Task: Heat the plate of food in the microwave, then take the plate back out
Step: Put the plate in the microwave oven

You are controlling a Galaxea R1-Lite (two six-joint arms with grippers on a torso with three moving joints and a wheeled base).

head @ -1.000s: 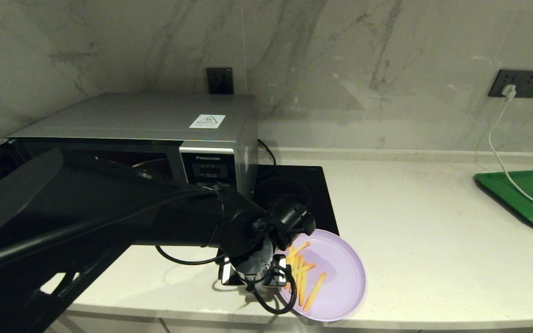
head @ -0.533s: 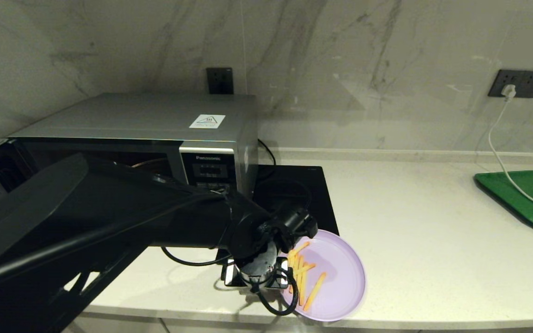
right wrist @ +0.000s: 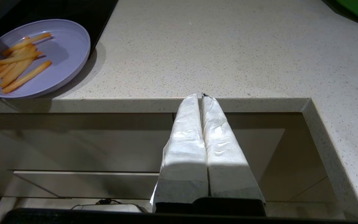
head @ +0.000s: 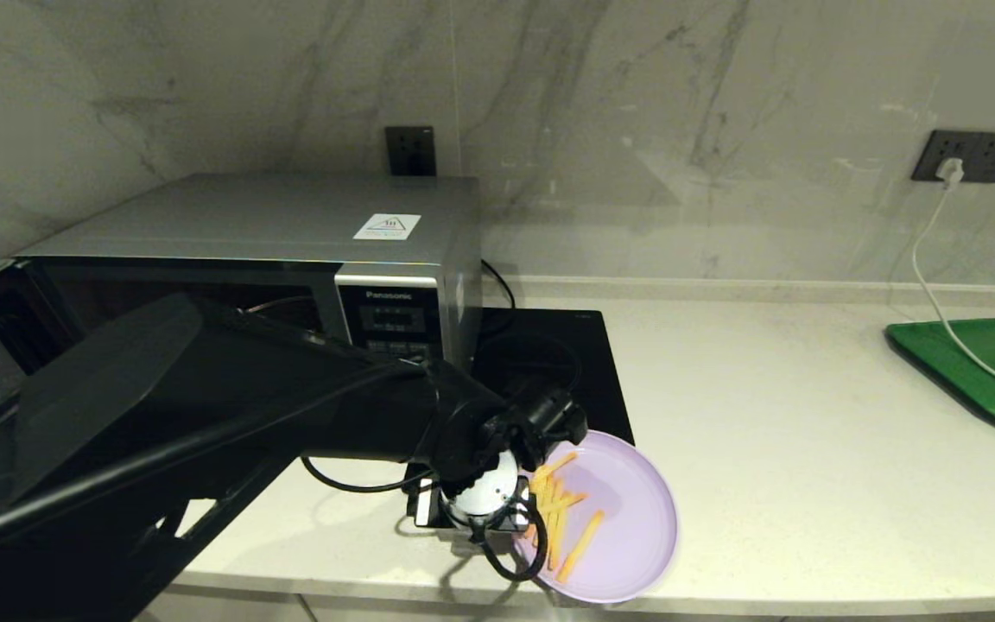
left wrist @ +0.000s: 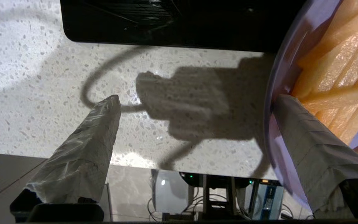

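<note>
Taped fingers of our left gripper (left wrist: pixel 194 102) are spreading wide, straddling the rim of one lilac plate of food (head: pixel 627 518) at the counter (head: pixel 808 449) edge. Our right gripper (right wrist: pixel 201 97) is staying clenched, parked below. One microwave (head: pixel 290 225) is reading "Panasonic".

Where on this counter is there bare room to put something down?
The widest bare stretch of speckled white counter lies between the flat black induction hob and the green rectangular tray. It is crowded by the silver-grey microwave, where the left gripper meets the lilac plate of fries.
</note>
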